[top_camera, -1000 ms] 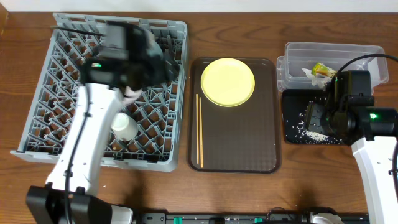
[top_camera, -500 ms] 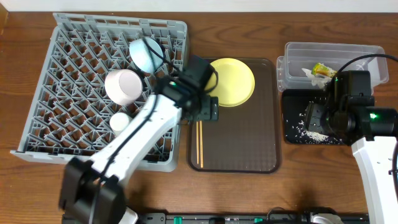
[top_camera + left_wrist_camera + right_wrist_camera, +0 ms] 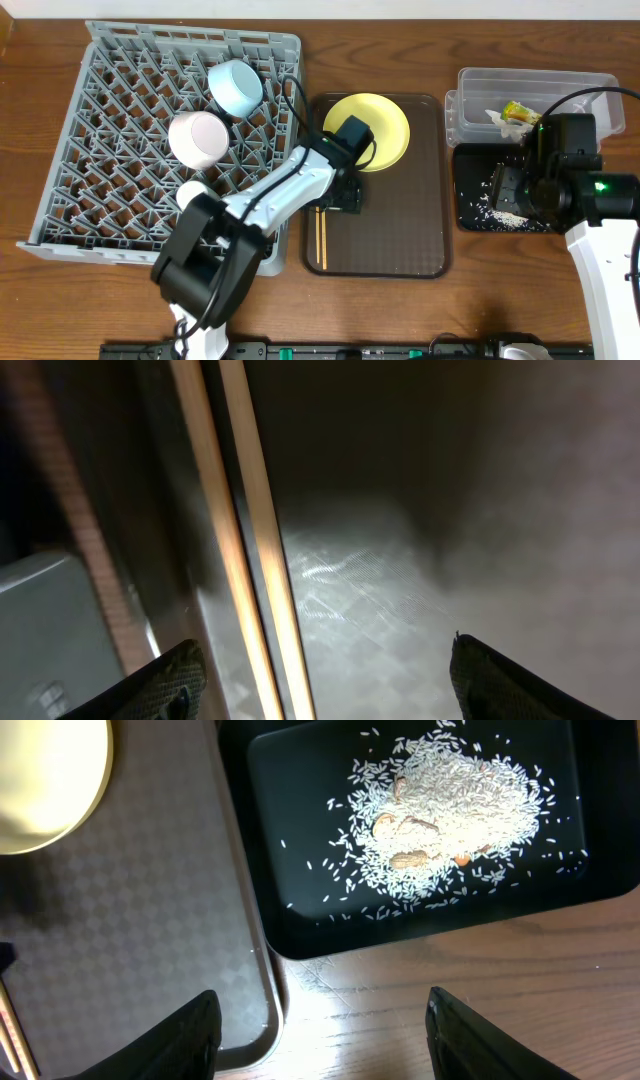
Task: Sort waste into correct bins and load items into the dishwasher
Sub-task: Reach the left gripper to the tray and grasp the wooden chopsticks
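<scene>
Left wrist: left fingers [image 3: 160, 685] apart over wooden chopsticks [image 3: 250, 560]; right fingers [image 3: 190, 1040] apart near glossy brown tray [image 3: 290, 780].

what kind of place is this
Probably a lab tabletop staged as a dish-clearing station: a grey dish rack, a brown serving tray with a yellow plate, and a black tray of rice scraps, on a wooden table.

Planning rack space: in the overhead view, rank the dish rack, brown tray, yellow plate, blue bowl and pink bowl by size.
Dish rack
brown tray
yellow plate
then blue bowl and pink bowl, which look about alike.
</scene>
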`<state>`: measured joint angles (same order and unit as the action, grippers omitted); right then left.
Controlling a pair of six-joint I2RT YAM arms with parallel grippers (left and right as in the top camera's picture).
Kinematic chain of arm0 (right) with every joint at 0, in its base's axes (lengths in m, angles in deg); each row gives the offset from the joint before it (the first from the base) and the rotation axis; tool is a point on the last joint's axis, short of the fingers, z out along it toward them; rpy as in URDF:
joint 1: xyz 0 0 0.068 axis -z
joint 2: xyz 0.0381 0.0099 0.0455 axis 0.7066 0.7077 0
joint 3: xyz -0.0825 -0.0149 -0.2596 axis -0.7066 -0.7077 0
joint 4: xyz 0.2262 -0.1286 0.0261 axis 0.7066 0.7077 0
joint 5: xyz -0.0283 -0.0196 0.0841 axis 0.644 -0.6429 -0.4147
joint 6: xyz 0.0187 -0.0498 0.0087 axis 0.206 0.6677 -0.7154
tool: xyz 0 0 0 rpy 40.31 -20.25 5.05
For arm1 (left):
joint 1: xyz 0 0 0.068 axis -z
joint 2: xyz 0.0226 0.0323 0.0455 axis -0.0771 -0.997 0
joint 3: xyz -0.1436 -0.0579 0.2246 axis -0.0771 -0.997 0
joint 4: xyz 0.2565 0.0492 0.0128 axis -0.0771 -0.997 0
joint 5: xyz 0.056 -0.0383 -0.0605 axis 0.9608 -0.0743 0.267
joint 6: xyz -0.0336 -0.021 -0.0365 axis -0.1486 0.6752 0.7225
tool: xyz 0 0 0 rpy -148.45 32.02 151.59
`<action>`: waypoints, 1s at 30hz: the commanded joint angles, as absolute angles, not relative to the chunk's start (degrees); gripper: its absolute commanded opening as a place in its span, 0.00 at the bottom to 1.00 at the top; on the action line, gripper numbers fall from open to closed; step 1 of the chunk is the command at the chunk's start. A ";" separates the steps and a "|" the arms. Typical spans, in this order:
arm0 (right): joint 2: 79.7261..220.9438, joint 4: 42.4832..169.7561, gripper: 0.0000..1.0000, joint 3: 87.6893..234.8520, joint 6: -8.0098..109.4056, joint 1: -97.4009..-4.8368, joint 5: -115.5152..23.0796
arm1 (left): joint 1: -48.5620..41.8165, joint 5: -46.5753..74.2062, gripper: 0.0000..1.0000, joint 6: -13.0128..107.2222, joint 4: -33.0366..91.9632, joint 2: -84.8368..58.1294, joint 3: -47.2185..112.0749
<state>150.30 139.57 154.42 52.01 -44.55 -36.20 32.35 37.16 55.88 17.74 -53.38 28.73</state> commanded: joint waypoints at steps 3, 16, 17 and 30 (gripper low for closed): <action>149.95 139.64 0.64 154.83 51.24 -43.48 -35.65 | 32.31 38.05 0.78 56.21 18.17 -55.72 28.52; 149.95 139.62 0.64 154.83 51.57 -43.46 -35.63 | 34.63 36.63 0.75 56.19 18.20 -55.72 28.52; 149.95 139.62 0.64 154.83 51.57 -43.46 -35.63 | 34.91 36.74 0.75 56.19 18.20 -55.72 28.52; 149.95 139.81 0.64 154.83 51.57 -43.46 -35.63 | 37.29 40.09 0.76 56.16 18.15 -55.77 28.52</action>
<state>150.30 139.72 154.40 52.01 -44.55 -36.20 37.38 38.60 55.88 18.31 -55.53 28.73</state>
